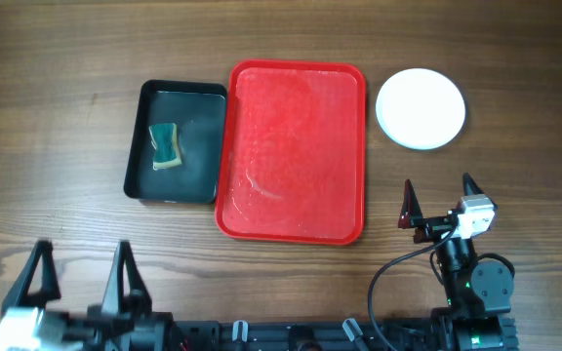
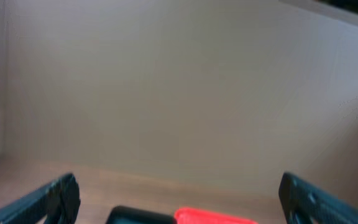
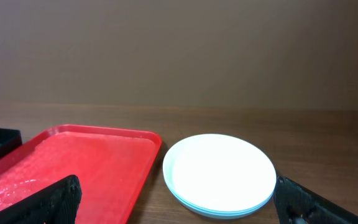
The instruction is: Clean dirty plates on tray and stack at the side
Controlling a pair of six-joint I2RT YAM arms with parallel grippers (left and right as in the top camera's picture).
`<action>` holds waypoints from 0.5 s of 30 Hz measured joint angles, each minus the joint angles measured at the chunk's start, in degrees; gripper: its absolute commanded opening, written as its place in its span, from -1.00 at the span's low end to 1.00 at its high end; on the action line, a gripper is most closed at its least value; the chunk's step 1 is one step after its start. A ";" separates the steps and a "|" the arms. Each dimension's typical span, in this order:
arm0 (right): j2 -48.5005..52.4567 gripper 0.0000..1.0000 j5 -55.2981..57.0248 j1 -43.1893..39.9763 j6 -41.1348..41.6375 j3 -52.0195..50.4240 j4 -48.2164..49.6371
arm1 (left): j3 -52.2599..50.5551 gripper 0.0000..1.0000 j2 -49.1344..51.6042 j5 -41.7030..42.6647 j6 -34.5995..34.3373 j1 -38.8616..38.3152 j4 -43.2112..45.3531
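Both arms sit at the near edge of the table (image 1: 57, 58). The left gripper (image 1: 81, 275) is high in the near left corner. Its two fingers point away across the table and stand wide apart with nothing between them. The right gripper (image 1: 439, 200) is at the near right, on an arm that bends up from its base. Its fingers are wide apart too and hold nothing. The plates (image 1: 421, 108) are in one pile on the bare table, just to the right of the tray (image 1: 296, 146) and not touching it. The pile is out in front of the right gripper, with a gap between them, and it is far from the left gripper. The tray lies in the middle, and its red floor has a few pale streaks. A black tray (image 1: 193, 117) lies right beside it on the left, with a green sponge (image 1: 167, 145) inside. From above, the pile looks like one white plate. The right wrist view, from low down, shows a white plate on top and light blue rims under it. The left wrist view shows mostly a plain wall, with only small bits of the black tray and the tray at the bottom between its fingers
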 measured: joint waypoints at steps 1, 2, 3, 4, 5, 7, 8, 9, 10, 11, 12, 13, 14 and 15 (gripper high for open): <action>0.00 0.99 -0.02 0.00 0.00 0.00 0.02 | -2.84 1.00 -0.07 -0.02 -0.59 0.00 5.22; 0.00 0.99 -0.02 0.00 0.00 0.00 0.00 | -6.43 1.00 -0.07 0.00 -1.38 0.00 11.26; 0.00 0.99 0.00 0.00 0.00 0.00 0.02 | -9.07 1.00 -0.04 0.00 -1.99 0.00 15.19; 0.00 0.99 -0.02 0.00 0.00 0.00 0.02 | -11.74 1.00 -0.02 0.02 -2.69 0.00 18.56; 0.00 0.99 -0.02 0.00 0.02 0.00 0.02 | -14.82 1.00 -0.04 0.00 -3.43 0.00 23.26; 0.00 0.99 -0.02 0.00 0.00 0.00 0.00 | -21.18 1.00 -0.02 0.00 -5.33 0.00 32.33; 0.00 1.00 -0.02 0.00 0.00 0.00 0.02 | -23.96 1.00 -0.02 0.00 -6.47 0.00 35.21; 0.00 1.00 -0.02 0.00 0.00 0.00 0.02 | -26.12 1.00 -0.02 0.04 -7.37 0.00 38.21; 0.00 0.99 -0.02 0.00 0.00 0.00 0.00 | -29.57 1.00 -0.02 0.02 -8.57 0.00 42.51; 0.00 0.99 -0.02 0.00 0.00 0.00 0.00 | -32.00 1.00 -0.02 0.00 -9.64 0.00 44.94; 0.00 0.99 -0.02 0.00 0.00 0.00 0.00 | -34.45 1.00 -0.02 0.02 -10.69 0.00 47.21; 0.00 0.99 -0.02 0.00 0.00 0.00 0.00 | -36.11 1.00 -0.02 0.00 -11.50 0.00 48.85; 0.00 0.99 -0.02 0.00 0.00 0.00 0.02 | -37.44 1.00 -0.02 0.00 -12.22 0.00 49.79; 0.00 1.00 -0.02 0.00 0.00 0.00 0.00 | -38.32 1.00 -0.02 0.02 -12.70 0.00 50.34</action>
